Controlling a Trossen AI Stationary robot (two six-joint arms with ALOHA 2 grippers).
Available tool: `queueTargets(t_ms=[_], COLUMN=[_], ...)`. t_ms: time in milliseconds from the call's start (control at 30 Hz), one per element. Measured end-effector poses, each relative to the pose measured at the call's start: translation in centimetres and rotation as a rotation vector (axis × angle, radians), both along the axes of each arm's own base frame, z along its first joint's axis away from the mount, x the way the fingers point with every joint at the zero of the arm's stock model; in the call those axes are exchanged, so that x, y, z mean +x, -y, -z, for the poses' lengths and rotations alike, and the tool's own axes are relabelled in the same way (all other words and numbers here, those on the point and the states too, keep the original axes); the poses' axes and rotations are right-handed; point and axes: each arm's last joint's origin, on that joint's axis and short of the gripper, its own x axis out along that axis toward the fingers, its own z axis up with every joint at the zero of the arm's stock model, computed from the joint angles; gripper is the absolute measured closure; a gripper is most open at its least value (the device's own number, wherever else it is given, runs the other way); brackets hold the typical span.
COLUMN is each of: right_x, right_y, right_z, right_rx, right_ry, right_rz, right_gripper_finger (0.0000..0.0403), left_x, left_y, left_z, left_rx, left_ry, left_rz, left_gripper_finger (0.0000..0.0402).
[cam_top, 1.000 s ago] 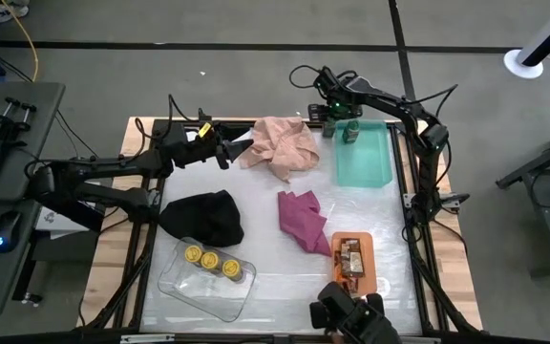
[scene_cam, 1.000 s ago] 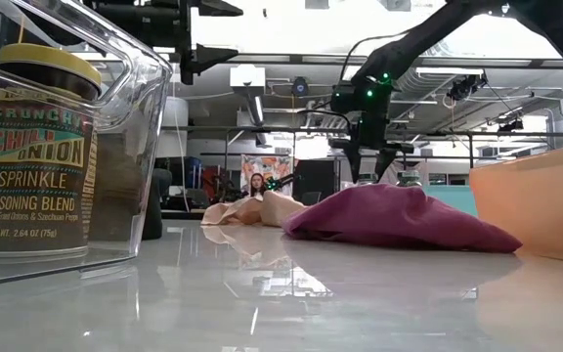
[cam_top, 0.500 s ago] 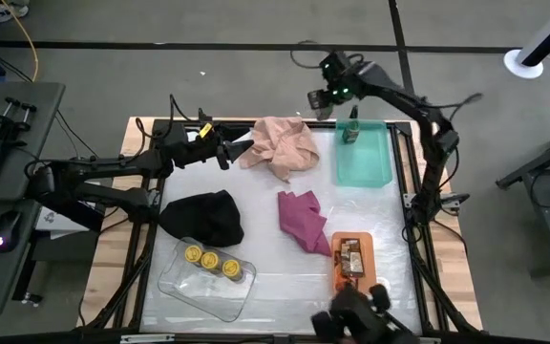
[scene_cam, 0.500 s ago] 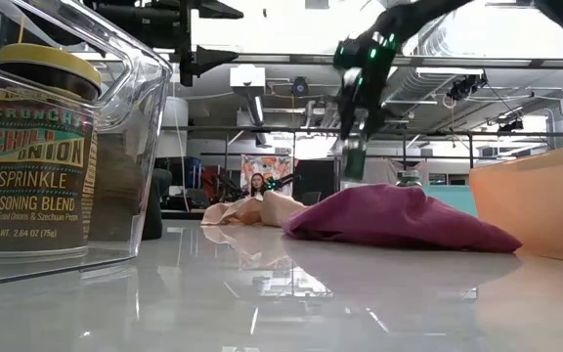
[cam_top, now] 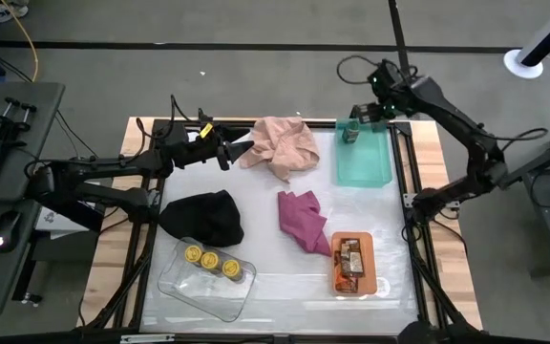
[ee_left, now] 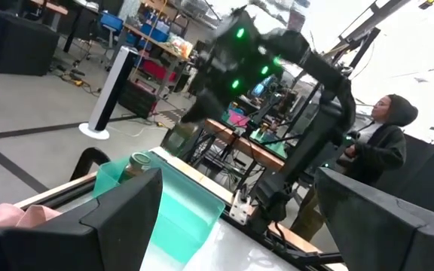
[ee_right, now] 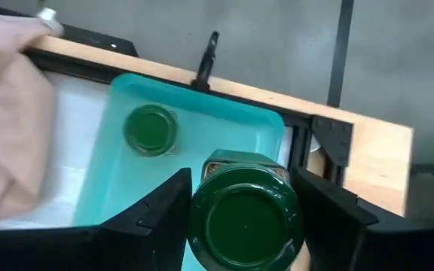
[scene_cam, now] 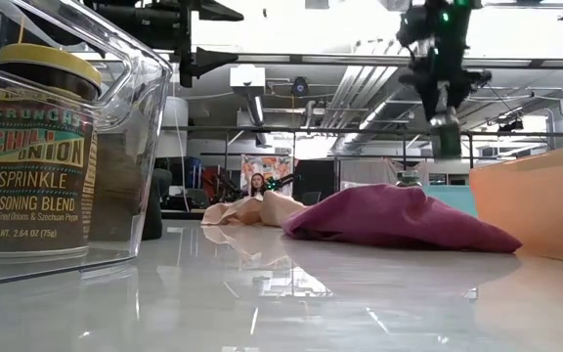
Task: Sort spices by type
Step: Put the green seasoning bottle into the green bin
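Observation:
My right gripper [cam_top: 361, 116] is raised over the far right corner of the teal tray [cam_top: 370, 162] and is shut on a dark-green jar [ee_right: 244, 220]. A second dark-green jar [cam_top: 349, 135] stands on its base in that tray's far left corner. Three yellow-lidded jars [cam_top: 211, 260] stand in the clear tray [cam_top: 184, 287] at the near left. Brown-orange packets [cam_top: 351, 258] lie in the orange tray [cam_top: 336, 282]. My left gripper [cam_top: 242, 148] hangs level and open beside the pink cloth [cam_top: 280, 145]. My right gripper pinches the dark-green jar between its two fingers [ee_right: 164, 207], one on each side of the jar just below the lid's rim [ee_right: 202, 214]. The fingers slant down from above. The jar [scene_cam: 446, 143] hangs below them, lifted clear of the tray.
A black cloth [cam_top: 203, 218] lies left of centre and a magenta cloth [cam_top: 302, 222] in the middle of the table. The pink cloth is bunched at the far edge, left of the teal tray. A person [ee_left: 383, 143] sits in the room beyond the table.
My right gripper, holding the dark-green jar, has risen and swung toward the table's right edge, from beside the teal tray's far left corner to above its far right corner. It has also rolled somewhat. The jar in the tray stays put.

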Motion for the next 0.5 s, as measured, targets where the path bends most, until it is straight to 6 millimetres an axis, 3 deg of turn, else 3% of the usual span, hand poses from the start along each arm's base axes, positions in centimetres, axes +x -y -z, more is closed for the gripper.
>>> queueTargets(t_ms=[233, 500], right_x=[-0.5, 0.3], right_y=[1.1, 2.2], right_z=[5.4, 7.7], right_rx=[-0.013, -0.019], right_ry=[0.089, 0.063], right_rz=[0.038, -0.007], right_gripper_finger=[0.0204, 0.0204], left_x=[0.0, 0.0], left_y=[0.0, 0.0], left_z=[-0.1, -0.1], left_rx=[0.002, -0.021], left_ry=[0.006, 0.013], left_rz=[-0.007, -0.006], left_gripper_finger=[0.0071, 0.0071])
